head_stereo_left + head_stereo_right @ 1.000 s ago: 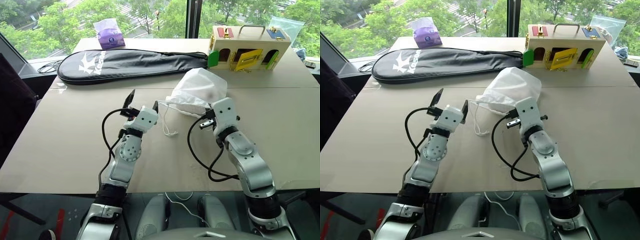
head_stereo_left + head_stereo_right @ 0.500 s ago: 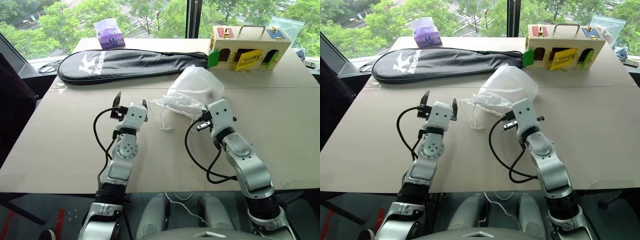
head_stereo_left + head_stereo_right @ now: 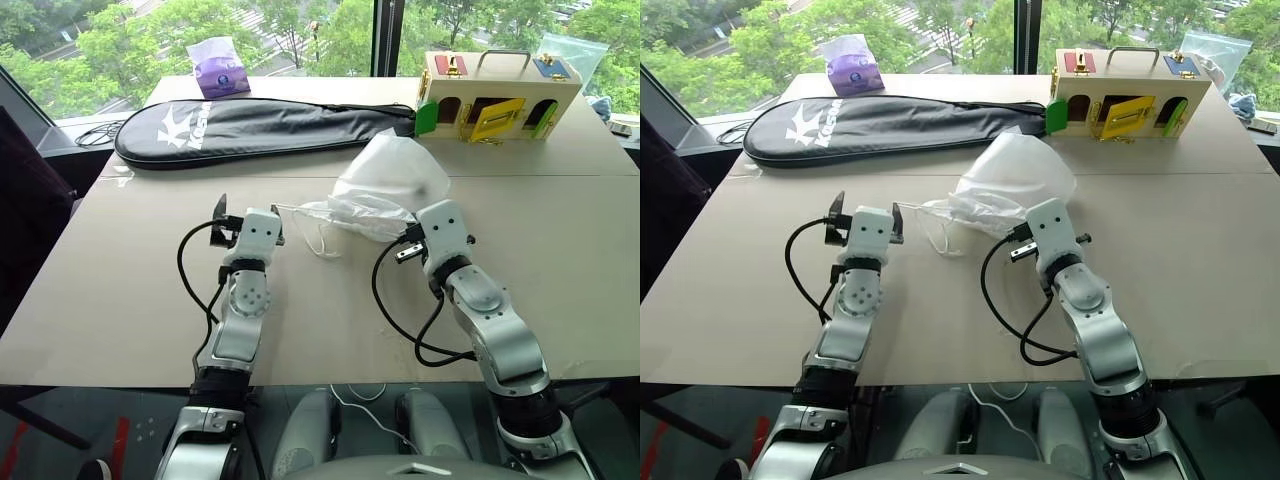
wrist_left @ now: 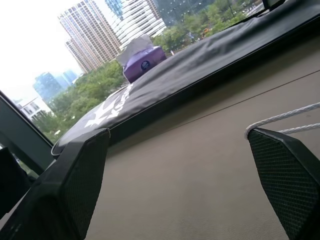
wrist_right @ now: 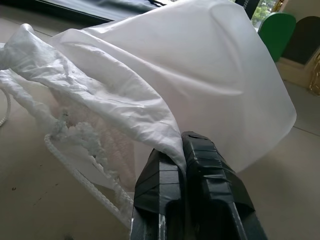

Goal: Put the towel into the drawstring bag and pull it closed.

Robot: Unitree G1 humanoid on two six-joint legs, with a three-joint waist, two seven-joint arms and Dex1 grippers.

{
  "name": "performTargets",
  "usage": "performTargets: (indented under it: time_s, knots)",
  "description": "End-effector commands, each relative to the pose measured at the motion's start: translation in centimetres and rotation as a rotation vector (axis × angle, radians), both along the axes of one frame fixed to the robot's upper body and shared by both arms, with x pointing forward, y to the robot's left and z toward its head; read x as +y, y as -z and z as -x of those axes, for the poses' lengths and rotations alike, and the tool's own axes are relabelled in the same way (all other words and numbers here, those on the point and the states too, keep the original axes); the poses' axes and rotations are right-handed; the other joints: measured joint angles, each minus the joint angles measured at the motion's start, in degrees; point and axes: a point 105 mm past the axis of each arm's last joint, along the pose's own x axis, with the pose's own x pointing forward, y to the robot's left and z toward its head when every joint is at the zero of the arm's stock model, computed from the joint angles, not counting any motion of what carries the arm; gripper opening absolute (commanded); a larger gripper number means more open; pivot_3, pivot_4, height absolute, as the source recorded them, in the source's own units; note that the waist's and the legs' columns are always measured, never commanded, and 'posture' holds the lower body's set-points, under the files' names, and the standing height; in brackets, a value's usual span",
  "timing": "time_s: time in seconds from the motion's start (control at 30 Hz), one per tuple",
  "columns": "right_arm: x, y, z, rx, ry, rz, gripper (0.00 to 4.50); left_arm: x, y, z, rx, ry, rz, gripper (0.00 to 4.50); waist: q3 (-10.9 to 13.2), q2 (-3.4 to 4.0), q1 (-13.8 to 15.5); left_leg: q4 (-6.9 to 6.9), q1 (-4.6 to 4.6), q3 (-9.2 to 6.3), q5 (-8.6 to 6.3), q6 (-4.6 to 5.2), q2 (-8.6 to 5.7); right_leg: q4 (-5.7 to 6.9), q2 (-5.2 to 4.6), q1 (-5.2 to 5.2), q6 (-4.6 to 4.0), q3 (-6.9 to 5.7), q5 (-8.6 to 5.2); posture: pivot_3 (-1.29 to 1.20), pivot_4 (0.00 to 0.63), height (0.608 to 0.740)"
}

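The drawstring bag, thin translucent white fabric, lies puffed up at the table's middle with its gathered mouth toward my left arm. Through its fabric near the mouth, the towel shows dimly as textured pinkish cloth. My right gripper is shut on a fold of the bag's fabric. A thin white cord runs taut from the mouth to my left gripper, which stands open. In the left wrist view the cord loops at the tip of one finger; the other finger is bare.
A long black racket case lies across the table behind the bag. A purple tissue pack sits at the far edge, and a wooden box with coloured doors stands at the back right. A black cable lies far left.
My left gripper has moved left, away from the bag, staying open. The cord is drawn out straighter and the bag's mouth is more gathered. The right gripper has kept still.
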Motion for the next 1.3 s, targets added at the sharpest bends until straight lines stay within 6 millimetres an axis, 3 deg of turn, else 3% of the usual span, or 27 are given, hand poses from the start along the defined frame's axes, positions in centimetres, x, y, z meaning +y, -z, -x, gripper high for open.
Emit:
performTargets:
  time_s: [0.03,0.13,0.17,0.23,0.43,0.63,0.77,0.97,1.03,1.3]
  knots:
    - [-4.2,-1.6,-0.6,-0.074,0.187,0.016,0.03,5.7,-0.1,1.1,-0.004,-0.220,0.041,4.50,0.0,0.00,0.0,0.00,0.00,0.00,0.00,0.00,0.00,0.00,0.00,0.00,0.00,0.00,0.00,0.00,0.150,0.740]
    - [-1.0,-2.3,0.1,-0.093,-0.023,-0.027,0.03,2.5,0.3,0.4,0.014,-0.034,0.101,4.50,0.0,0.00,0.0,0.00,0.00,0.00,0.00,0.00,0.00,0.00,0.00,0.00,0.00,0.01,0.00,0.00,0.150,0.740]
    - [-0.2,-2.4,0.4,-0.095,-0.082,-0.026,0.32,1.5,0.3,0.3,0.017,0.019,0.113,4.50,0.0,0.00,0.0,0.00,0.00,0.00,0.00,0.00,0.00,0.00,0.00,0.00,0.00,0.01,0.00,0.00,0.150,0.740]
    - [0.4,-2.7,0.8,-0.092,-0.141,-0.059,0.96,0.4,0.2,0.2,0.017,0.087,0.115,4.50,0.0,-0.01,0.0,0.00,0.00,0.01,0.00,0.00,0.00,-0.02,-0.01,0.00,0.00,0.01,0.00,0.00,0.150,0.740]
    - [1.0,-4.4,2.4,-0.169,-0.309,-0.115,3.66,-2.4,-0.1,0.1,0.035,0.276,0.111,4.50,0.0,-0.01,0.0,0.00,-0.01,0.00,0.00,0.00,0.00,-0.03,0.00,0.01,0.00,-0.01,0.00,0.00,0.150,0.740]
    - [-1.0,-3.1,4.3,-0.085,-0.356,-0.133,3.66,-3.5,-0.6,0.0,0.041,0.359,0.120,4.50,0.0,-0.03,0.1,0.00,-0.01,0.00,0.00,0.00,0.00,-0.05,-0.02,0.04,0.00,-0.01,0.00,0.00,0.150,0.740]
    - [-1.2,-0.8,5.9,0.105,-0.389,-0.173,3.66,-3.8,-0.7,-0.1,0.046,0.378,0.124,4.50,0.0,-0.03,-0.1,0.00,0.00,-0.01,0.00,0.00,0.03,-0.03,0.00,0.04,0.00,0.00,0.00,0.00,0.150,0.740]
    - [-0.2,2.4,6.5,0.362,-0.376,-0.254,3.66,-3.7,-0.5,-0.2,0.056,0.381,0.128,4.50,0.0,-0.07,0.1,0.04,0.01,-0.01,0.00,0.01,0.04,0.00,0.00,0.05,-0.01,0.01,0.00,0.00,0.150,0.740]
    - [0.5,2.8,6.1,0.426,-0.351,-0.327,3.66,-3.7,-0.5,-0.2,0.058,0.382,0.126,4.50,0.0,-0.07,0.0,0.04,0.00,-0.01,0.00,0.01,0.04,0.00,-0.01,0.05,-0.01,0.02,0.00,0.00,0.150,0.740]
    - [3.1,1.5,3.5,0.439,-0.326,-0.454,3.66,-3.0,-0.5,0.0,0.065,0.364,0.111,4.50,-0.1,-0.10,0.1,0.06,-0.02,-0.02,0.00,0.01,0.02,0.02,-0.01,0.02,-0.01,0.02,0.00,0.00,0.150,0.740]
